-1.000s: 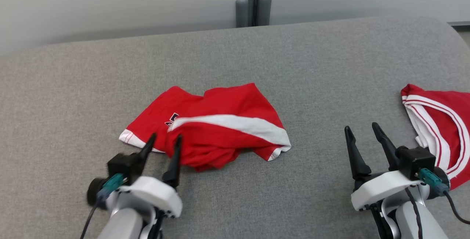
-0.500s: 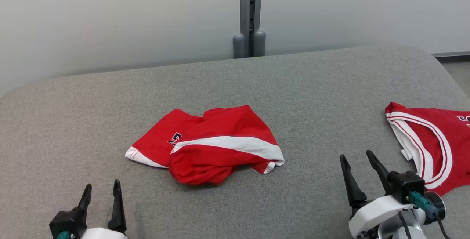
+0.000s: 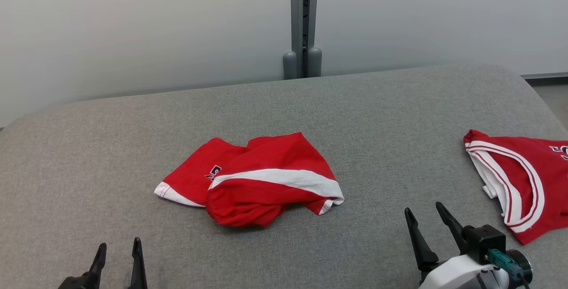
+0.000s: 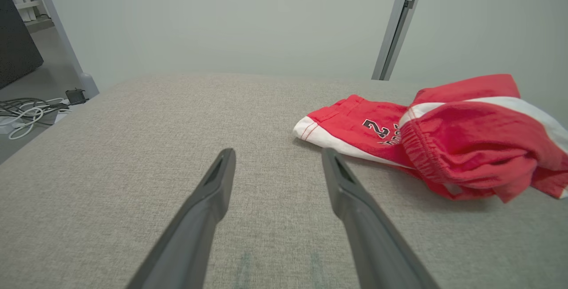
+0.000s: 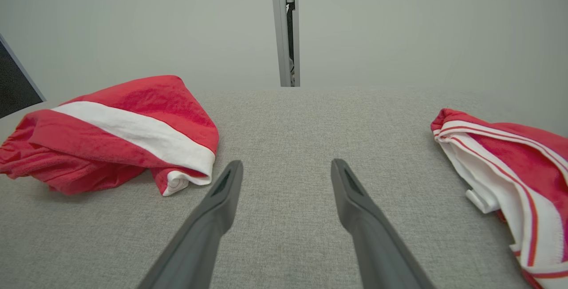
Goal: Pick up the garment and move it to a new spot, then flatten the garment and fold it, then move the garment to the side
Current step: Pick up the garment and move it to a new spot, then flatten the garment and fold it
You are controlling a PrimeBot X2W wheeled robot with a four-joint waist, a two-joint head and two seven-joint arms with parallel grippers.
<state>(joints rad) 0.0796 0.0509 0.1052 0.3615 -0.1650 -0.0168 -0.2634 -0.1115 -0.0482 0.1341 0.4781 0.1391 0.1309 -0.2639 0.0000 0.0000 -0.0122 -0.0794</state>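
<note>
- My left gripper [image 3: 119, 250] is nearest me, low at the bottom of the head view. Its fingers are spread, and the wrist view [image 4: 277, 156] shows nothing but bare cloth in the gap.
- A second ago those same fingers were up at the near edge of the red shorts, tips against the fabric. Now they are pulled back and well apart from it, holding nothing.
- The whole head view has also tipped upward since then. I put the lower-sitting backdrop down to the camera, not to the things.
- My right gripper [image 3: 423, 209] is open too and empty [image 5: 287, 164]. It keeps much the same place as before.
- The red shorts [image 3: 266, 178] [image 4: 466, 133] [image 5: 120, 133], the garment I am working on, lie crumpled ahead and to the right of the left fingers. They are ahead and to the left of the right fingers.
- A white stripe crosses the top of the shorts, the waistband is bunched on the near side, and a white-hemmed leg points left. The heap looks much as it did a second ago.
- A red jersey [image 3: 523, 178] with white trim lies near the right fingers, off to their right, and runs out of the view's edge.
- The grey fabric surface [image 3: 355, 111] carries both pieces and stretches on past the fingertips.
- Beyond its far edge stand a grey post [image 3: 304, 22] and a pale wall [image 3: 133, 27].
</note>
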